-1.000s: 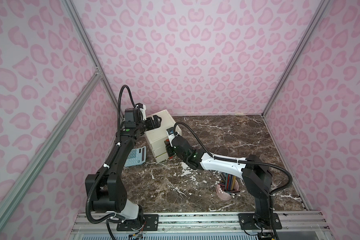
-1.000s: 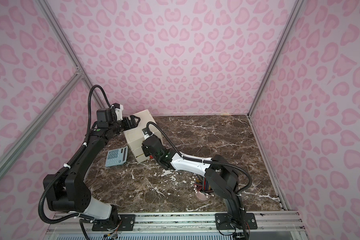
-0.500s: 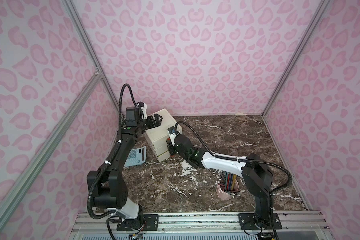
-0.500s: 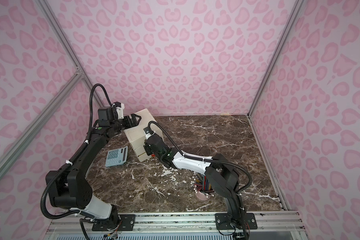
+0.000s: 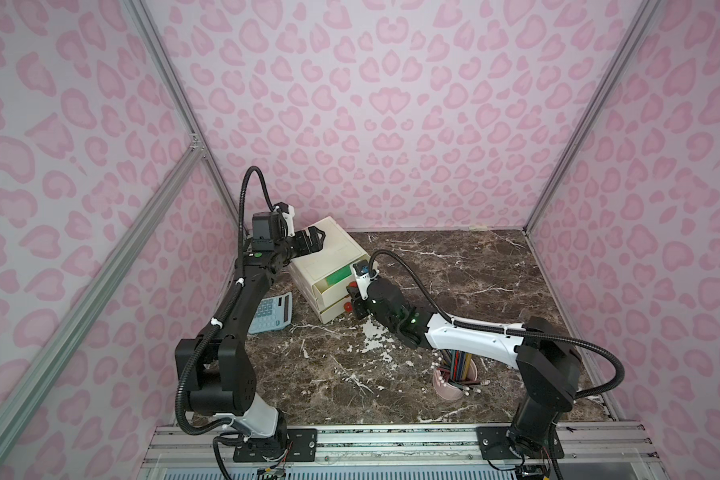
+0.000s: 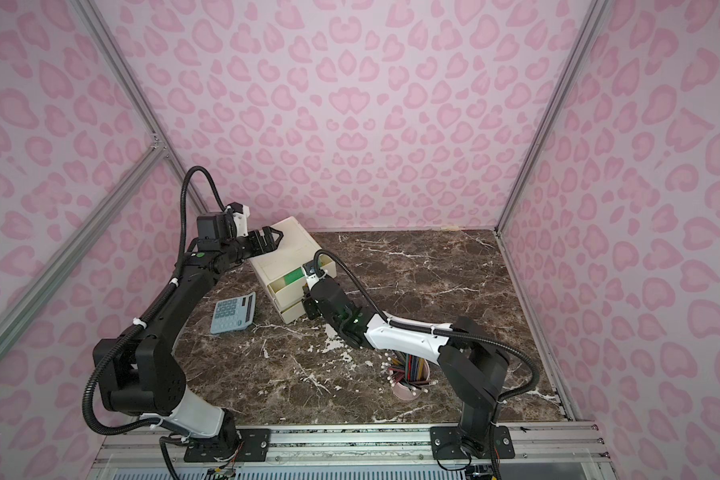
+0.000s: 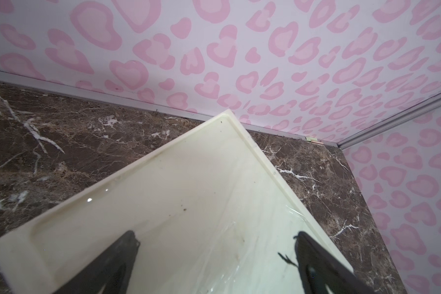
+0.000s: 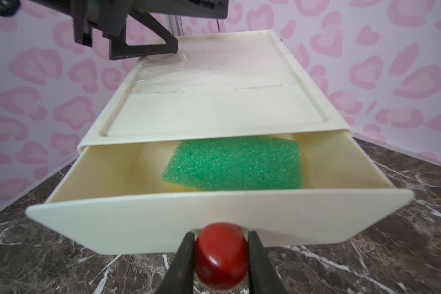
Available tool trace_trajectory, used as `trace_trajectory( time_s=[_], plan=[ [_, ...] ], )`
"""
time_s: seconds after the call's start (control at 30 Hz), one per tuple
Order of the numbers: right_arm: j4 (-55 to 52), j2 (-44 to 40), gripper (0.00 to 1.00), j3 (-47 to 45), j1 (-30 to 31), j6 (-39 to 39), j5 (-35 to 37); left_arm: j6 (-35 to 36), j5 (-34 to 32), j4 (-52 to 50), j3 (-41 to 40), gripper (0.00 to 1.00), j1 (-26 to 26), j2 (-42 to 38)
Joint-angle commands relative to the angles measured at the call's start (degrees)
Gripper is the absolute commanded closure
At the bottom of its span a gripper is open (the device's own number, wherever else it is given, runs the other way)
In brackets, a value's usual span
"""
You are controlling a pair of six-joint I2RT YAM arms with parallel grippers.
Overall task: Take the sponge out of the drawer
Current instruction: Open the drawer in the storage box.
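Observation:
A cream drawer unit (image 5: 337,245) stands at the back left of the marble table. Its top drawer (image 8: 138,224) is pulled partly out. In it lies the sponge (image 8: 236,165), green on top and yellow beneath, also seen in both top views (image 5: 336,275) (image 6: 294,276). My right gripper (image 8: 221,233) is shut on the drawer's red knob (image 8: 220,257), one finger on each side. My left gripper (image 7: 215,235) stands open just above the rear of the unit's top (image 7: 189,191), holding nothing.
A blue-grey calculator (image 5: 272,312) lies left of the unit. A pink cup of coloured pencils (image 5: 454,376) stands under my right arm near the front. A second red knob (image 5: 347,306) sits on the lower drawer. Pink patterned walls enclose the table.
My right gripper's jaws have narrowed onto the red knob. The left arm has hardly moved.

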Motion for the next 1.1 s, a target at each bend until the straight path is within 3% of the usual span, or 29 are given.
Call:
trace_trajectory(
  time_s=[0.0,0.2,0.8,1.07],
  plan=[
    [-0.2,-3.1,0.82,-4.3,0.4,2.6,4.5,0.3,-1.9,-3.4,0.6,0.01,0.1,0.8],
    [-1.7,-8.8,0.82,-12.0,1.6,5.8,5.8,0.6,-2.6,-3.8,1.1,0.01,0.1,1.0],
    [-8.7,-14.1,0.79,-15.8,3.2,5.4,10.9,1.4,-2.5,-4.1,1.2,0.01,0.1,0.9],
    [-8.7,-16.0,0.44,-16.4,3.3,4.6,10.9,1.6,-2.8,-4.2,1.0,0.01,0.1,0.4]
  ],
)
